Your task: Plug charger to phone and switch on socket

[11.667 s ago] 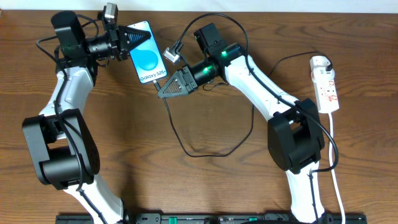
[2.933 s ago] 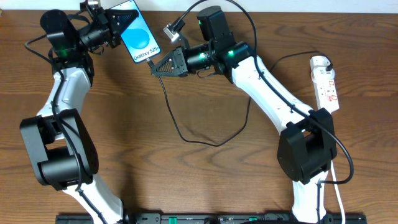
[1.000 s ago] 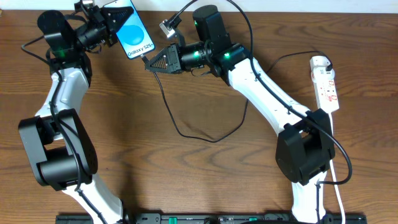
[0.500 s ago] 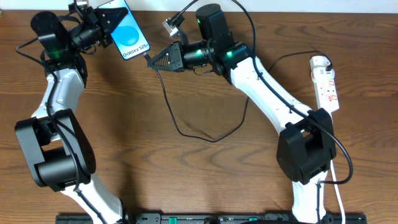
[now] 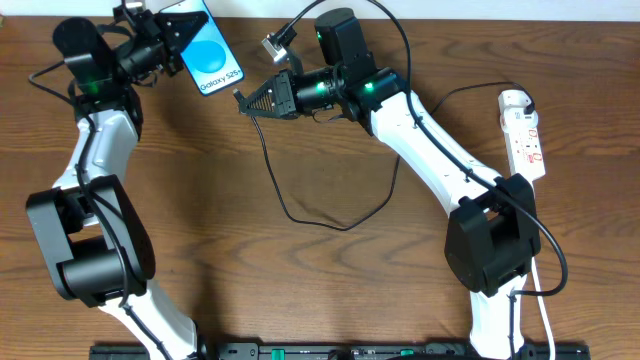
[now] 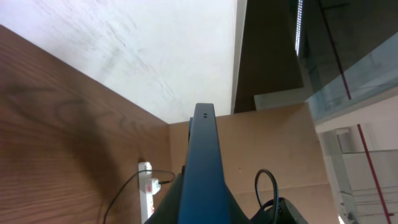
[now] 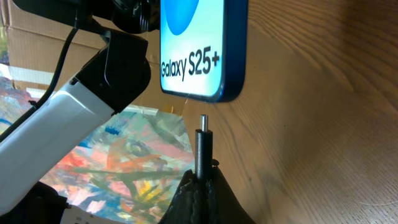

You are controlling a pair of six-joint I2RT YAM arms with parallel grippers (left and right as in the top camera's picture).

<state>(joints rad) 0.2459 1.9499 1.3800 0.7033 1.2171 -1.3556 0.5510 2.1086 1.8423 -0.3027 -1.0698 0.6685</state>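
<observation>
Closest to the right wrist camera, the right gripper [image 7: 201, 182] has its fingers pressed together on the charger [image 5: 340, 228], just behind the plug [image 7: 201, 143]. The metal tip of the plug stands up out of the grip. It points at the bottom edge of the phone [image 7: 202, 43] and stops just short of it, with a narrow gap between them, so the plug is not in the port. The blue screen reads "Galaxy S25+". Beyond it, the left gripper [image 5: 190, 32] is clamped on the upper part of the phone and holds it off the table [image 5: 300, 290] near the far left corner. In the left wrist view the phone shows edge-on, rising from between the fingers. From the right gripper the black cable drops in a loose loop across the middle of the wood. The socket [image 5: 526, 140] lies flat at the right edge of the table, well apart from both grippers; its switch is too small to read.
</observation>
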